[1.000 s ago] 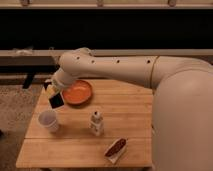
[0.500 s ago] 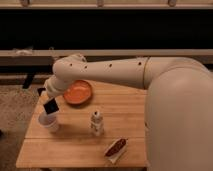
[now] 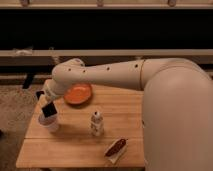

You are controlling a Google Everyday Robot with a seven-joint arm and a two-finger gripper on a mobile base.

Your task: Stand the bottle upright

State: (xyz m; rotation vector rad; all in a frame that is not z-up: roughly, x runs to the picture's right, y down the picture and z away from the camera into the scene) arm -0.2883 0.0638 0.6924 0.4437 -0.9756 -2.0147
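Observation:
The bottle (image 3: 96,123) is small and whitish with a grey cap, and it stands upright near the middle of the wooden table (image 3: 75,150). My gripper (image 3: 48,110) hangs at the table's left side, just over the white cup (image 3: 51,122), well left of the bottle. Its fingers are shut on a thin dark square item. The big white arm reaches across from the right and hides the table's right edge.
An orange plate (image 3: 78,93) lies at the back of the table, behind the bottle. A dark red snack packet (image 3: 116,148) lies near the front edge, right of the bottle. A carpeted floor (image 3: 12,120) lies left of the table.
The gripper has swung left and down, from beside the orange plate to just over the white cup. The bottle has stayed upright in place.

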